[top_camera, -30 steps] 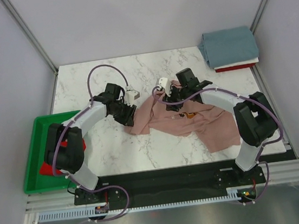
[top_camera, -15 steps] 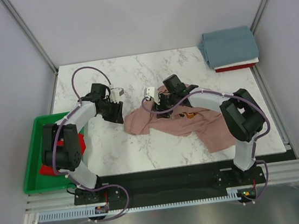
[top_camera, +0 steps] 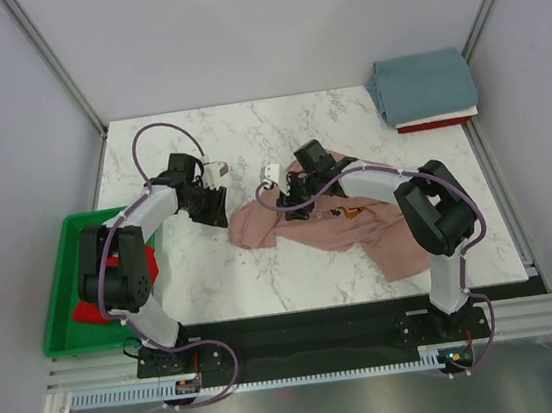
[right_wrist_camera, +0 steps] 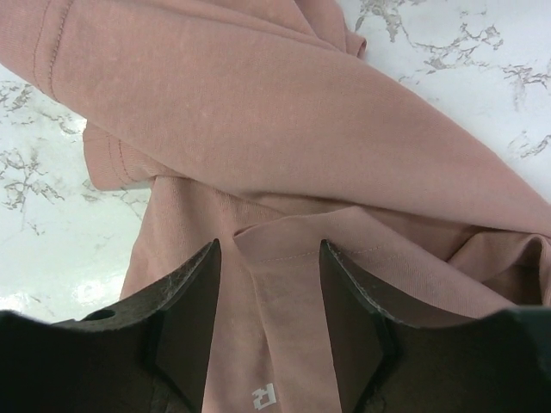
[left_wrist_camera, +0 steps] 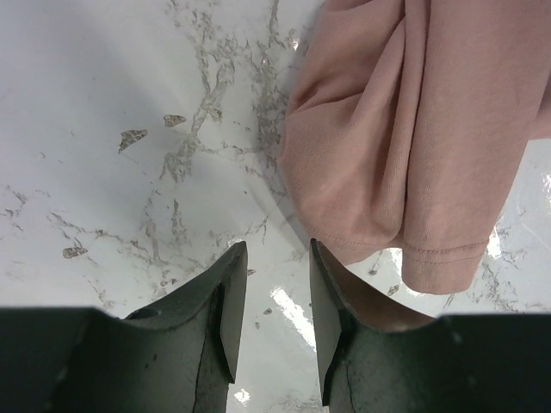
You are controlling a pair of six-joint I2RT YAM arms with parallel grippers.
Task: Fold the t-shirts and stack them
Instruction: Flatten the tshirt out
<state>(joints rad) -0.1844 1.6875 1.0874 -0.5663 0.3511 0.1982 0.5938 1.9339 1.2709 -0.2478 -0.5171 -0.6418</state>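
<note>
The dusty-pink t-shirt lies crumpled in the middle of the marble table. My right gripper hangs low over its left part. In the right wrist view this gripper is open, its jaws on either side of a folded edge of the pink t-shirt with white print. My left gripper is just left of the shirt. In the left wrist view it is open and empty over bare marble, with the shirt's hem to its right. A folded grey-blue t-shirt tops a stack at the back right, with a red edge beneath.
A green tray sits off the table's left edge with red cloth in it, partly hidden by the left arm. Grey walls and metal posts close in the back and sides.
My right gripper has slid left across the pink shirt. My left gripper pulled back left off the shirt's edge, then stayed still. The shirt's left part lies as it did before.
</note>
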